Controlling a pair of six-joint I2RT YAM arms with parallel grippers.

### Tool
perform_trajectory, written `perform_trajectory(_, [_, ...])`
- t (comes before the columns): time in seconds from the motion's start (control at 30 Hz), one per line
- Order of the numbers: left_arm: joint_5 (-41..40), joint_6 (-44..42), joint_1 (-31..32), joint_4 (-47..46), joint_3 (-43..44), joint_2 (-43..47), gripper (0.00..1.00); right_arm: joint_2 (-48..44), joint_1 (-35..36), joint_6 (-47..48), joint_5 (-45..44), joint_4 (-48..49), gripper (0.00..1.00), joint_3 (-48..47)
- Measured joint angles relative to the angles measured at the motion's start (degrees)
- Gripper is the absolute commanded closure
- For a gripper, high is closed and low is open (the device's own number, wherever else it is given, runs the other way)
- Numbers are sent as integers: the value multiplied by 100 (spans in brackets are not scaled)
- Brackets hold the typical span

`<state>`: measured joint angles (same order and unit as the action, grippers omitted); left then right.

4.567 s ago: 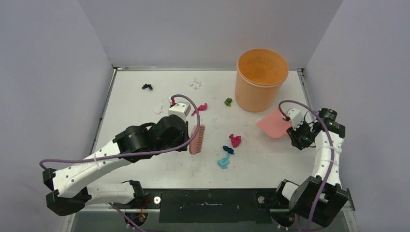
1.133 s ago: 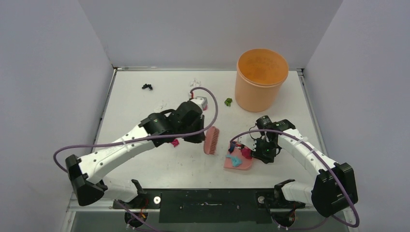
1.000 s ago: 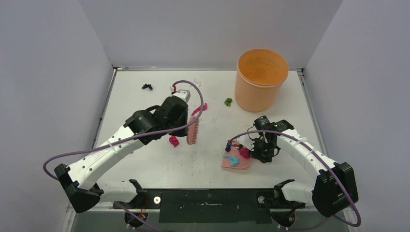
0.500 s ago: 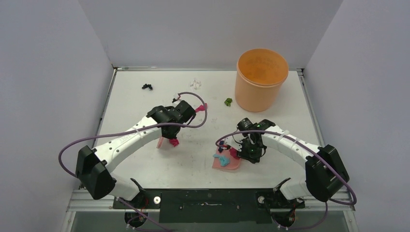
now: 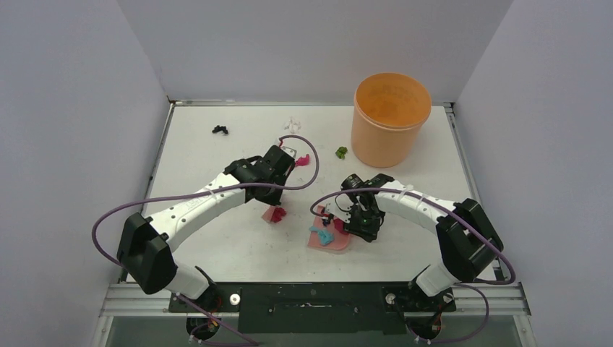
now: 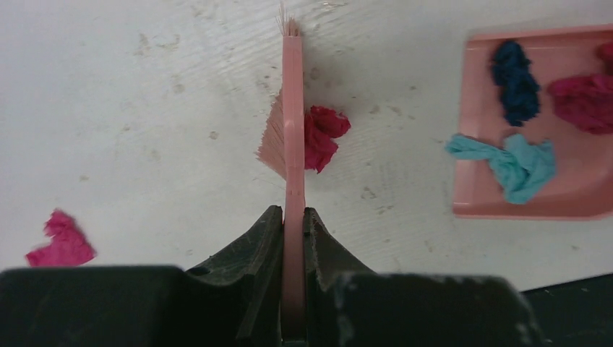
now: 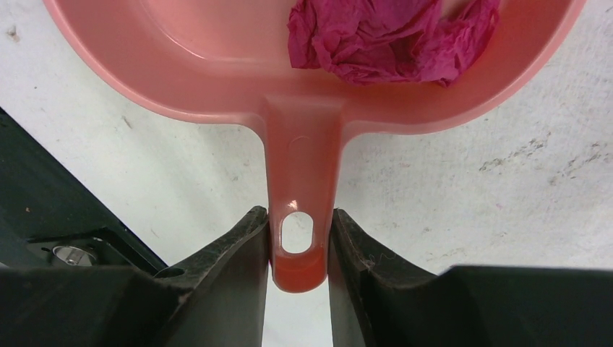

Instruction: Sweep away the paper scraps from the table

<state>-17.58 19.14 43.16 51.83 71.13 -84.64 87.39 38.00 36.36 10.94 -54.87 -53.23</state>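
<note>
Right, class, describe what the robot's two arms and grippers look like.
Both the left arm and right arm have white tubular links joined by bulky black joints, each trailed by a looping purple cable. The left gripper and right gripper have two black tapered fingers each.

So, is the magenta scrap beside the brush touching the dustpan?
Apart. The left wrist view shows bare table between the magenta scrap beside the brush and the near edge of the dustpan.

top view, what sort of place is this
Probably a robot lab test cell: a white table boxed in by plain grey walls, a left arm and right arm bolted at its near edge, and staged props, namely paper scraps, a pink dustpan and an orange bucket.
</note>
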Motion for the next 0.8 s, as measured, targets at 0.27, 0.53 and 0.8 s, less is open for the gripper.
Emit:
perform_trajectory(0.27, [1464, 455, 33, -1224, -979, 960, 100, 356, 116, -116, 11, 151, 95, -238])
perform_trajectory(0.53, [2247, 1137, 24, -2052, -1606, 1670, 100, 501, 254, -197, 105, 219, 95, -278])
perform_trajectory(0.8, [2168, 1370, 7, -2114, -1615, 2275, 100, 289, 258, -258, 221, 538, 95, -57])
